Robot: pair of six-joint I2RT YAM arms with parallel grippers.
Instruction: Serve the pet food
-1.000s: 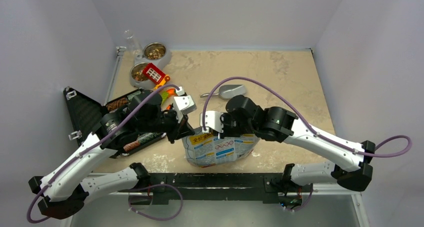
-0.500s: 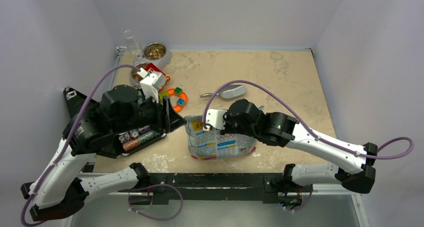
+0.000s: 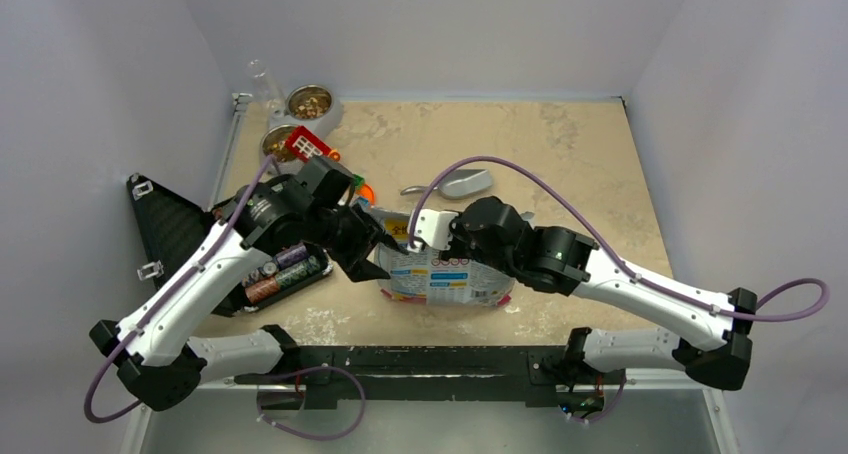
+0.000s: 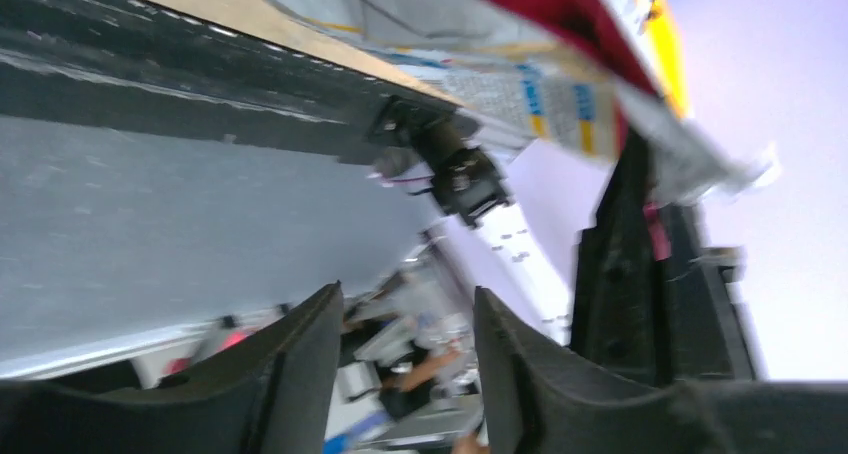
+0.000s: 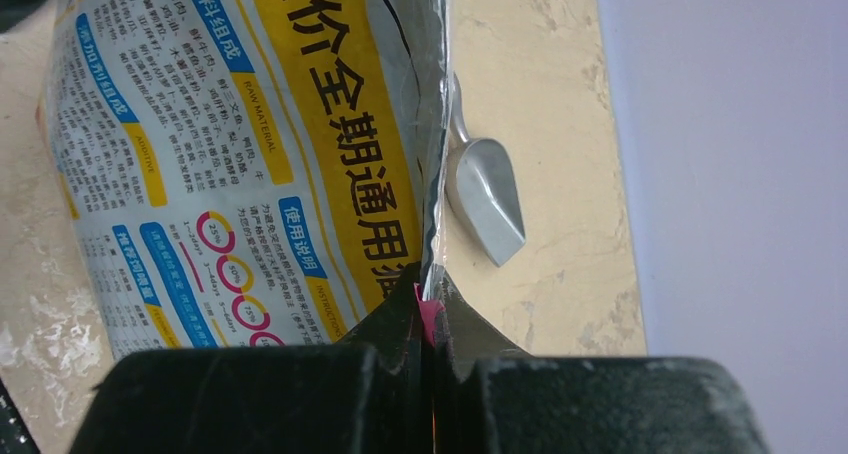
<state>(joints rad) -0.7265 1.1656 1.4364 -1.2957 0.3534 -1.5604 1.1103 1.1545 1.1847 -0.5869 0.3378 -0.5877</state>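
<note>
The pet food bag [image 3: 445,277], printed yellow, white and blue, lies on the table near the front edge. My right gripper [image 5: 428,309] is shut on the bag's [image 5: 230,144] sealed top edge. In the top view that right gripper [image 3: 412,246] meets the bag at its upper left. My left gripper [image 3: 372,246] hovers just left of there, open with nothing between its fingers [image 4: 300,364]. The bag [image 4: 560,74] shows blurred above it in the left wrist view. Brown pet food [image 3: 310,102] fills a steel bowl at the back left.
A second bowl [image 3: 274,144] sits partly under a red toy block [image 3: 306,146]. A grey metal scoop [image 3: 458,183] lies behind the bag, also in the right wrist view as the scoop [image 5: 485,199]. A black case [image 3: 285,271] with patterned cylinders lies left, a clear bottle [image 3: 262,80] in the back corner.
My left gripper opened, swung up and left away from the bag, then came back to its left edge. The right gripper shut on the bag's top edge, and the bag shifted slightly.
</note>
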